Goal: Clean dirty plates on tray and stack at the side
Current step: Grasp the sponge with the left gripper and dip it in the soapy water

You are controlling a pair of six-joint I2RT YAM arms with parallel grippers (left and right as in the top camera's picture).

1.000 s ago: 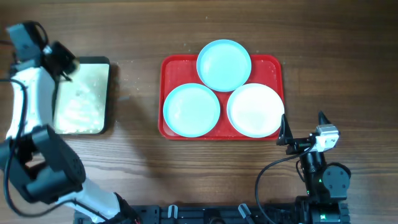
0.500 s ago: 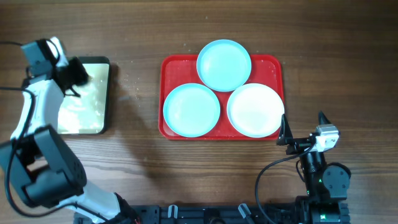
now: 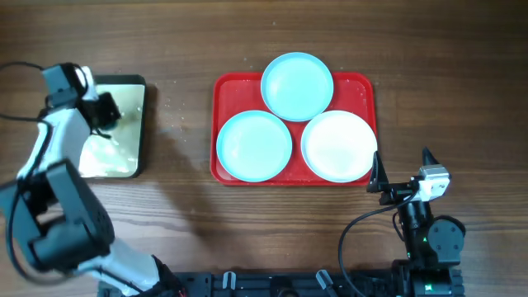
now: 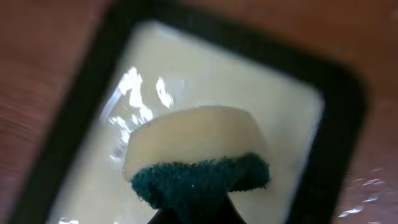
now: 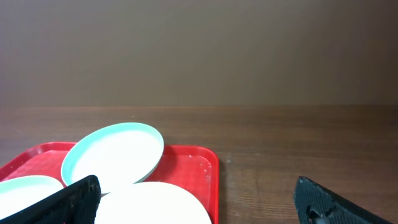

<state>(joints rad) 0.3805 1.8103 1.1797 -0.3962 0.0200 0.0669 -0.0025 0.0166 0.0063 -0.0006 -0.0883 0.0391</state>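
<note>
The red tray lies at the table's middle with three plates on it: a pale blue plate at the back, a pale blue plate front left and a white plate front right. My left gripper is over the cream pan at the left, shut on a sponge with a dark green scrub side, above the pan's wet floor. My right gripper is open and empty by the tray's front right corner; its wrist view shows the tray, the white plate and the back plate.
The black-rimmed pan holds pale soapy liquid. Small white specks lie on the wood between pan and tray. Bare wooden table lies right of the tray.
My left gripper has moved right and toward the front, from the pan's back left corner to over the pan, with the sponge in it. The right arm has not moved.
</note>
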